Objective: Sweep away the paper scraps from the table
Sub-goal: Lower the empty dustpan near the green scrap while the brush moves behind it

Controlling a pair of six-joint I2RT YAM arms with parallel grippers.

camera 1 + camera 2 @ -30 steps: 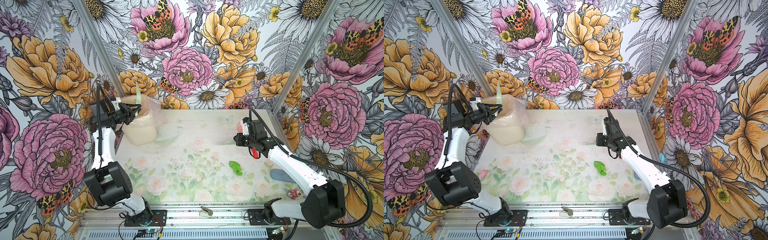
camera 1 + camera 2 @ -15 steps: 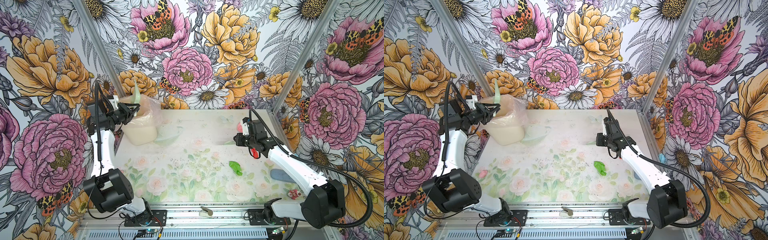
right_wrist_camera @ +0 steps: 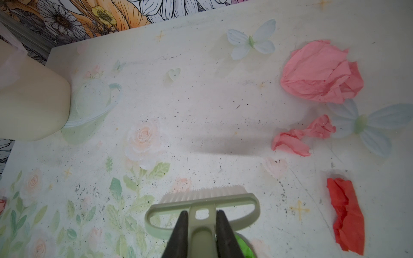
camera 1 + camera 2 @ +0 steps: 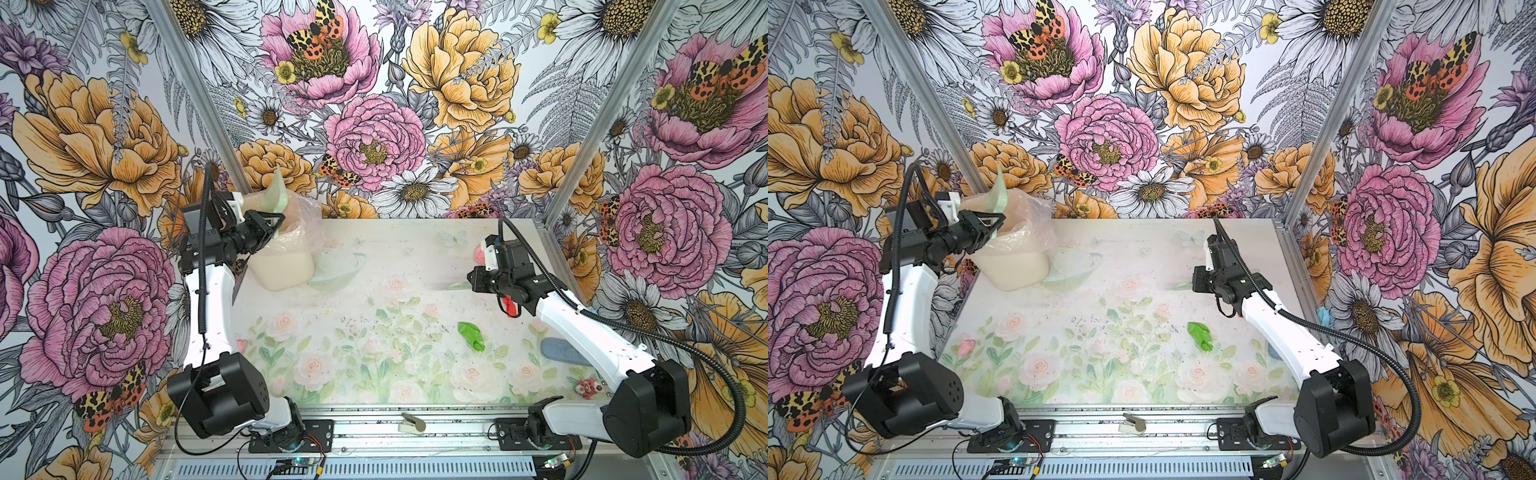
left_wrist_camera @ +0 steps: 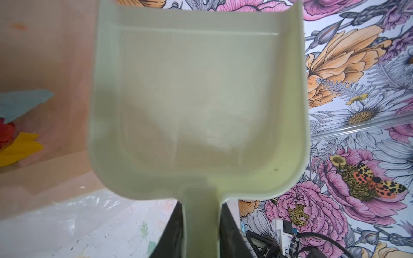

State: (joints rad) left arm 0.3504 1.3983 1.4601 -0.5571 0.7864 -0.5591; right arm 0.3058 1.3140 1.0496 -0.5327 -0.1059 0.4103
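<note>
Scraps (image 5: 20, 147) in bin (image 4: 286, 270), 10 o'clock; my left gripper (image 4: 273, 221) clamps empty dustpan (image 5: 196, 100). Outstanding on bench (image 4: 374, 257), 3 o'clock side: green scrap (image 4: 471, 336), pink scrap (image 3: 319, 71), red scrap (image 3: 346, 212); right gripper (image 3: 200, 225) clamps brush (image 3: 201, 198).

I am looking into a pale green dustpan (image 5: 196, 107), which is standing tipped up at the mouth of a cream bin (image 4: 286, 266). A clear plastic liner (image 4: 305, 224) is spilling over the bin's rim. A pale green brush (image 3: 201, 201) is pointing its white bristles away from me. Flowered walls (image 4: 374, 137) are closing in on three sides. A flat blue-grey thing (image 4: 559, 348) is lying near the right edge, partly hidden. A small red-and-pink lump (image 4: 586, 387) is sitting nearer the front rail (image 4: 457, 428), where a pale clip (image 4: 411, 423) is resting.
</note>
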